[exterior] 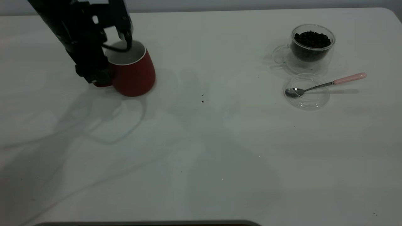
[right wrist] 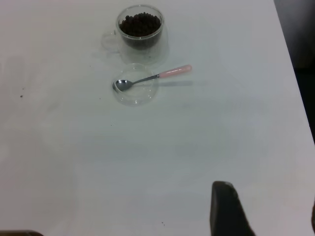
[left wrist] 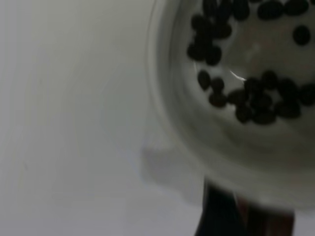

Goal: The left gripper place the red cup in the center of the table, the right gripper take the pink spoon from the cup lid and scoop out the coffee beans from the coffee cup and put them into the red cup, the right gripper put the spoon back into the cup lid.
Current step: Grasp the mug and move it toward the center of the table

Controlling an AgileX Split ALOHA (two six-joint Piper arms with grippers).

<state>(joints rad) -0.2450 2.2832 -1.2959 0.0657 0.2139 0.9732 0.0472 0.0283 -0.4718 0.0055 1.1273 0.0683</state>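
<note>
Though unlabelled, red cup (exterior: 133, 70), tilted.

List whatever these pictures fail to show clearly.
- Red cup handle: exterior view, hidden behind the left gripper.
- Left gripper's hold: left wrist view, blurred, showing only coffee beans on a white inside.
- Right gripper: right wrist view, cut off by the edge; absent from the exterior view.

A close look into the white inside of the red cup (left wrist: 231, 147), where dark coffee beans (left wrist: 251, 98) lie scattered (some clustered, some apart), above the pale table (left wrist: 69, 123).
</note>
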